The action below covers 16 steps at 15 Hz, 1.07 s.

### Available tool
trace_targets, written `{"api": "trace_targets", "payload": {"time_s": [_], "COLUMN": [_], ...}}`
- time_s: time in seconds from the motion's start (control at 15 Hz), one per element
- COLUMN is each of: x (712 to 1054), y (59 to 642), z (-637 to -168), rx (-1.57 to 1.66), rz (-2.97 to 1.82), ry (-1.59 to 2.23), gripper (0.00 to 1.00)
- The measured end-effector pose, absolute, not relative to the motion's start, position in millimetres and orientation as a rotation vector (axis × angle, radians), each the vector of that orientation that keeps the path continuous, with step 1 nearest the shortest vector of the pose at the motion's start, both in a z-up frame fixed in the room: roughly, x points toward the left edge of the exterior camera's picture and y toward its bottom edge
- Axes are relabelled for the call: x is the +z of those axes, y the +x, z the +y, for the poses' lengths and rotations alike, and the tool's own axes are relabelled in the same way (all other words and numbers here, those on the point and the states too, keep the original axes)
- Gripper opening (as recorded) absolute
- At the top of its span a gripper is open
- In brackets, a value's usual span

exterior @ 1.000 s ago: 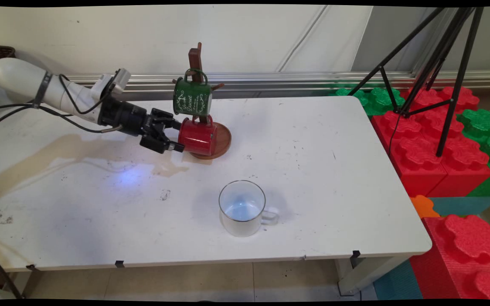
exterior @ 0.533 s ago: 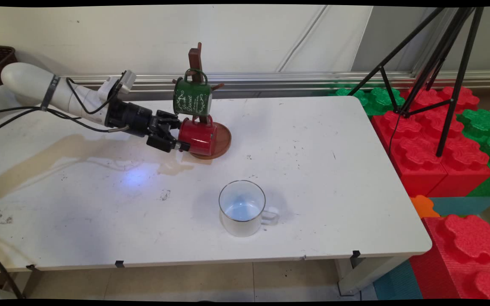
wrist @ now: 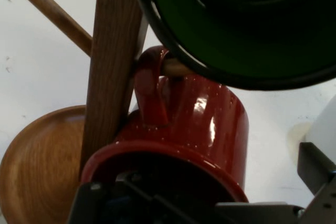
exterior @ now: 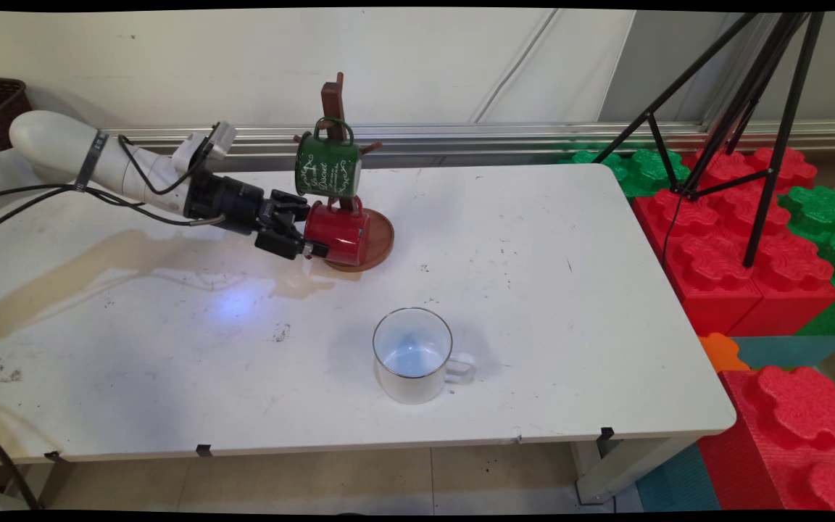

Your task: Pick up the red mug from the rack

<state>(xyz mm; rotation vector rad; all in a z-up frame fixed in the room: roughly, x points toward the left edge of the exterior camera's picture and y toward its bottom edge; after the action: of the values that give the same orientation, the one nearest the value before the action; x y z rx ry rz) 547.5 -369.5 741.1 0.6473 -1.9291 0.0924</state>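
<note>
Left of centre, the black two-finger gripper (exterior: 314,239) sits open at the rim of a red enamel mug (exterior: 338,232) hanging on a wooden mug tree (exterior: 333,101), below a green mug (exterior: 327,168).

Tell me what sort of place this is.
Probably a robotics lab or test room: a worn white table holds a wooden mug tree, with a black tripod and big foam building blocks beside it.

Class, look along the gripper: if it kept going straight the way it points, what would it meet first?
The red mug hanging on the wooden mug tree; the gripper already sits at its rim.
</note>
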Motion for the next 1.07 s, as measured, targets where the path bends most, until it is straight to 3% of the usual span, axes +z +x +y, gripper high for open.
{"api": "trace_targets", "payload": {"time_s": [1.07], "x": [738.7], "y": [552.0], "z": [-370.6], "rx": [0.084], "rz": [-1.945], "ry": [0.620], "gripper": [1.00]}}
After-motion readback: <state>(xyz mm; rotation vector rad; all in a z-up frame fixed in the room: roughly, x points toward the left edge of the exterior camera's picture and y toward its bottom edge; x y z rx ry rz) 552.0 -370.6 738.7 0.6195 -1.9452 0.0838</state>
